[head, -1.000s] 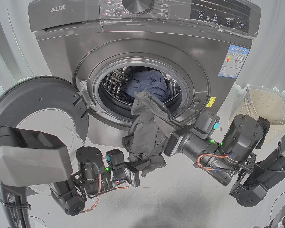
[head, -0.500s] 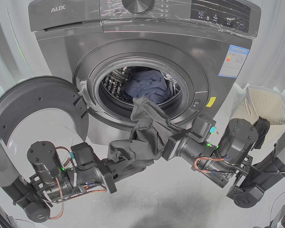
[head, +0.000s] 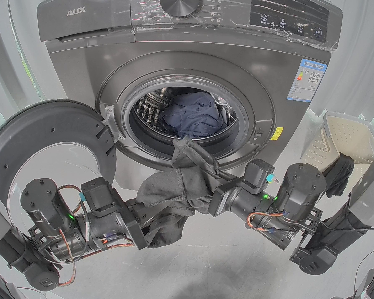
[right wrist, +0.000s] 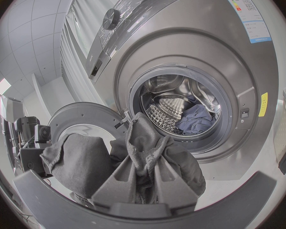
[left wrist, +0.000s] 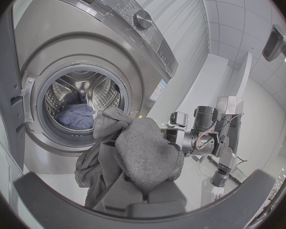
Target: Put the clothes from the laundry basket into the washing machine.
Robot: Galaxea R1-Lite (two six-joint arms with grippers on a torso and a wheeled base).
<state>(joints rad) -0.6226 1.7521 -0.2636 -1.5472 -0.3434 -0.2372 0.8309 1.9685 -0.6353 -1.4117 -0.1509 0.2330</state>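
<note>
A grey garment (head: 183, 183) hangs in front of the washing machine (head: 91, 67), just below the rim of its open drum. My right gripper (head: 204, 175) is shut on the garment's upper part, whose bunched cloth (right wrist: 143, 147) sits between its fingers (right wrist: 117, 182). My left gripper (head: 150, 212) is shut on the lower part, and that fold (left wrist: 146, 156) is draped over its fingers. A blue garment (head: 193, 115) lies inside the drum. The cream laundry basket (head: 353, 140) stands at the right, with a dark cloth (head: 338, 175) hanging over its front edge.
The round door (head: 50, 133) is swung wide open to the left of the drum, close behind my left arm. Bare grey floor (head: 220, 266) lies in front of the machine. The right arm's elbow is next to the basket.
My left gripper has taken hold of the garment's hanging lower part and lifted it to the left. The right gripper has sunk a little with the upper part.
</note>
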